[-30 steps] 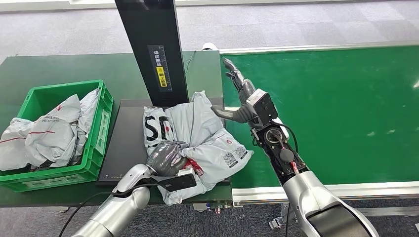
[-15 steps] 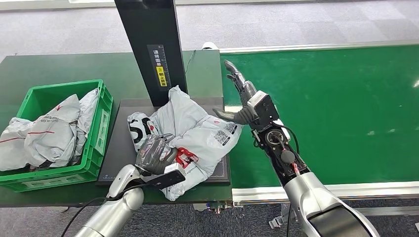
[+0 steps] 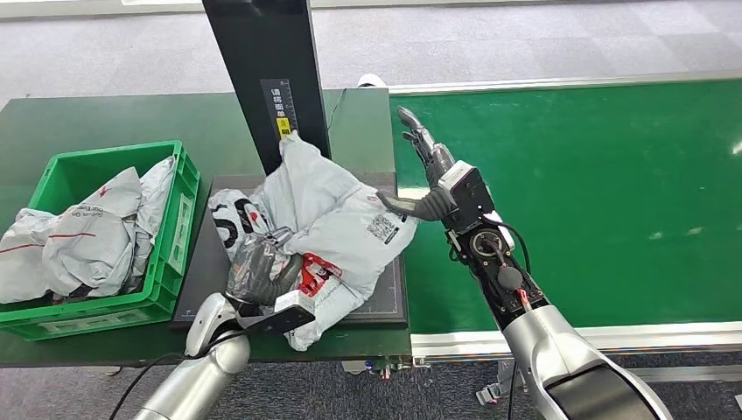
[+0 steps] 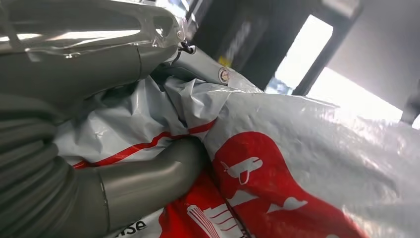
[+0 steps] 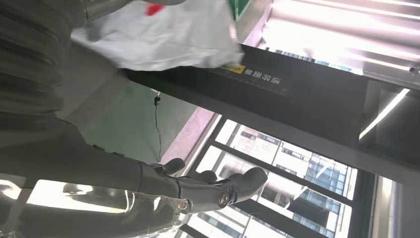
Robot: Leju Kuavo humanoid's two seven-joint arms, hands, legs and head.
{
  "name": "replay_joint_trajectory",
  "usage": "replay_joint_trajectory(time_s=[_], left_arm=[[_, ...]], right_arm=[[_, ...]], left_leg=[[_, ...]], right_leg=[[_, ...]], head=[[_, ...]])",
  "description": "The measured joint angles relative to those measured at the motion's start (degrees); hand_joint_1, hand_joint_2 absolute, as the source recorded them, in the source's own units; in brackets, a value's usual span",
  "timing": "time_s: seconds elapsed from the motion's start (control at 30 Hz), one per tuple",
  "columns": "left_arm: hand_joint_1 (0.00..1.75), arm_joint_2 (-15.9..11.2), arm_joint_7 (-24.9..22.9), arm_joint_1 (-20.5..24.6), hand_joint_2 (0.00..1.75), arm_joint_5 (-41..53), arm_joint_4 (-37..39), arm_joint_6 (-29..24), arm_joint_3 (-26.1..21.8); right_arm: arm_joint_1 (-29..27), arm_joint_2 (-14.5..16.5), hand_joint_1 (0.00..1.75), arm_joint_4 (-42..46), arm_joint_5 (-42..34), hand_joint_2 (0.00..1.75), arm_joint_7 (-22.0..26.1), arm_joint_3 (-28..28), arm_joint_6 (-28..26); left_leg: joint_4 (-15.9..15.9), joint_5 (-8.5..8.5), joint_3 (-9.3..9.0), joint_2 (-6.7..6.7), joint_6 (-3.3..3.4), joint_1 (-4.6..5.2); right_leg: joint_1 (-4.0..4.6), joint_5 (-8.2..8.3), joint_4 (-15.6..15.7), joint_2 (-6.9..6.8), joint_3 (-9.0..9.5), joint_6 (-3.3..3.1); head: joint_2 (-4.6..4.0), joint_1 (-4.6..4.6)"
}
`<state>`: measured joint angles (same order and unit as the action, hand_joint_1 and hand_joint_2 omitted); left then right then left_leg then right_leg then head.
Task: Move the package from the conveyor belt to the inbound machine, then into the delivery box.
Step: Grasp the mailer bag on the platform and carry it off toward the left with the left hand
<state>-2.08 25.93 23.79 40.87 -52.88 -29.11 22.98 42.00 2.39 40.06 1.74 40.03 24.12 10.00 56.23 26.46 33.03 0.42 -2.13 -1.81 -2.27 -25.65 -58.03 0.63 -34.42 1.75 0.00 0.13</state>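
Box [image 3: 179, 219] sits left with bags inside. Left hand [image 3: 262, 267] grips the package [image 3: 337, 223] above the machine [image 3: 385, 302]. It should hold tight, lift high over the box wall. Right hand [image 3: 426, 171] is wide, holding nothing, by the belt [image 3: 595, 192].
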Motion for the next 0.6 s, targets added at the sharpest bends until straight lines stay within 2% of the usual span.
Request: replay_joint_trajectory(time_s=[0.2, 0.33, 0.47, 0.6], left_arm=[[1.73, -0.6, 3.6, -4.3, 1.75, -1.0, -9.9, -5.7, -3.6], [1.72, -0.8, 5.8, -7.4, 1.75, 2.1, -17.6, -10.0, -8.3], [1.68, -1.1, 7.0, -9.4, 1.75, 2.5, -23.5, -10.7, -13.5], [1.7, -0.9, 9.4, -10.5, 1.75, 1.4, -26.6, -10.7, -16.8]], right_arm=[[0.0, 0.0, 0.0, 0.0, -0.1, 1.75, 0.0, 0.1, 0.2], [0.1, 0.2, 0.0, -0.1, -0.1, 1.75, 0.0, 0.2, 0.4], [0.2, 0.5, 0.0, -0.4, 0.0, 1.75, 0.0, 0.3, 0.3], [0.2, 0.7, 0.0, -0.6, 0.1, 1.75, 0.0, 0.3, 0.5]], left_leg=[[0.0, 0.0, 0.08, 0.0, 0.0, 0.0], [0.0, 0.0, 0.1, 0.01, 0.0, 0.0], [0.0, 0.0, 0.1, -0.01, 0.0, -0.01], [0.0, 0.0, 0.11, 0.0, 0.0, 0.0]], right_leg=[[0.0, 0.0, 0.0, 0.0, -0.08, 0.0], [0.0, 0.0, 0.0, 0.0, -0.09, 0.0], [0.01, 0.0, 0.0, -0.01, -0.11, 0.0], [0.01, 0.0, 0.0, 0.0, -0.1, 0.0]], head=[[0.0, 0.01], [0.0, 0.01], [0.0, 0.0], [0.0, 0.01]])
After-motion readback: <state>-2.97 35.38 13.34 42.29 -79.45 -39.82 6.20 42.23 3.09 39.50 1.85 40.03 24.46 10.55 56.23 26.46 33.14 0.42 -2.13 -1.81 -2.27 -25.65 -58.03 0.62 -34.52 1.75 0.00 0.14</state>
